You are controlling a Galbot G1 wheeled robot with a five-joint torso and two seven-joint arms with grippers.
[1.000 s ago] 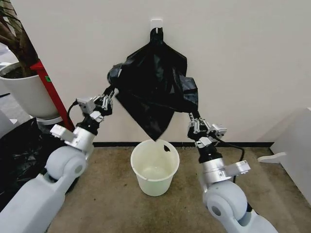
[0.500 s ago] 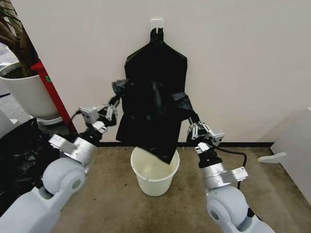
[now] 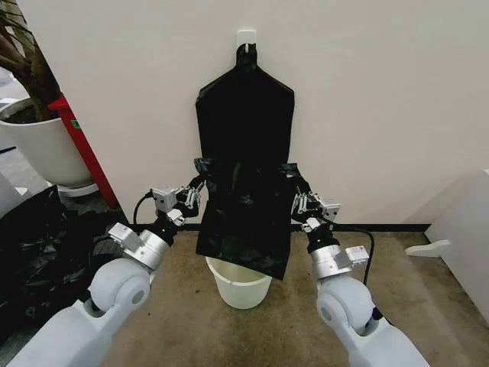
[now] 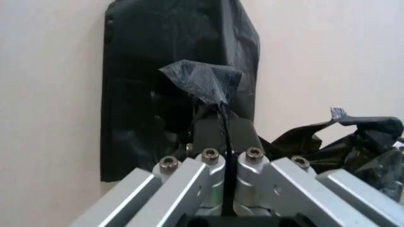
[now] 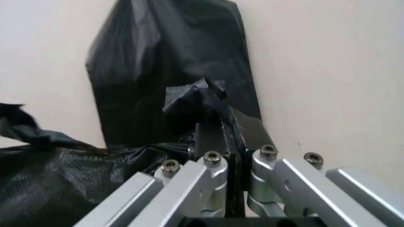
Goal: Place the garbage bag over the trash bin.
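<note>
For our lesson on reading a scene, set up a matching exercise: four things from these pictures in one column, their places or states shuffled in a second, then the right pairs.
Things:
1. garbage bag
2. trash bin
3. black bundle
4. plant pot

Places or states:
A. hangs from a wall hook
B. stands far left
C. on the floor, partly behind black film
D. pinched by the left tool and the right tool

Pairs: 1-D, 2-C, 3-A, 4-B

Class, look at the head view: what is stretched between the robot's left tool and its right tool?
The garbage bag is stretched between the left tool and the right tool, each pinching an edge; it hangs in front of the trash bin.
</note>
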